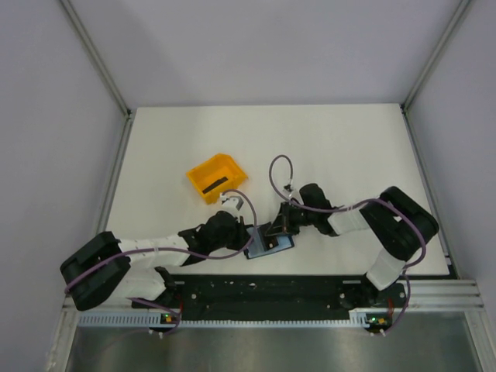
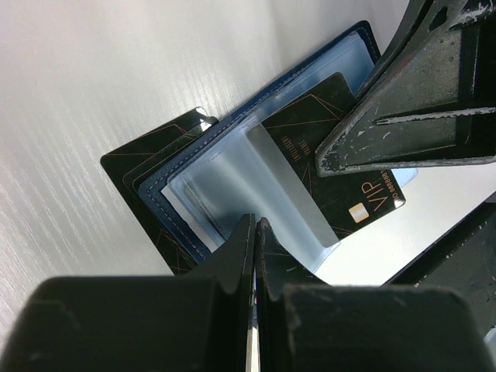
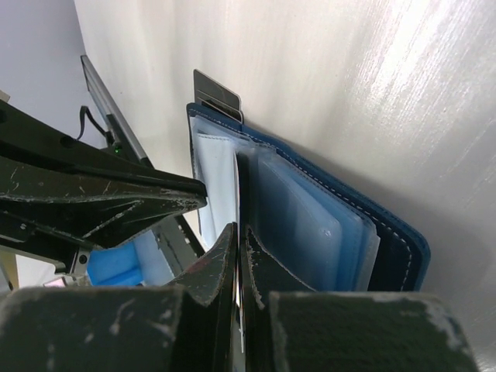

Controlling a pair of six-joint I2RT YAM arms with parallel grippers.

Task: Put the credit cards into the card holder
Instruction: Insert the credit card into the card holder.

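Your left end effector [image 2: 254, 226] and right end effector [image 3: 236, 229], both pinched together, meet at the open wallet [image 1: 267, 249] near the bench [image 1: 349, 147] front.

The setting is a robotics laboratory test cell. A white table [image 1: 349, 139] is enclosed on its left, far and right edges by plain grey panels [image 1: 46, 116] set in aluminium profile posts [image 1: 97, 58]. Along the near edge of the table, a black mounting rail [image 1: 263, 291] carries the bases of the left arm [image 1: 147, 249] and the right arm [image 1: 349, 223]. A slotted white cable duct [image 1: 256, 316] runs in front of the rail, and purple cables [image 1: 273, 172] loop exposed along both arms.
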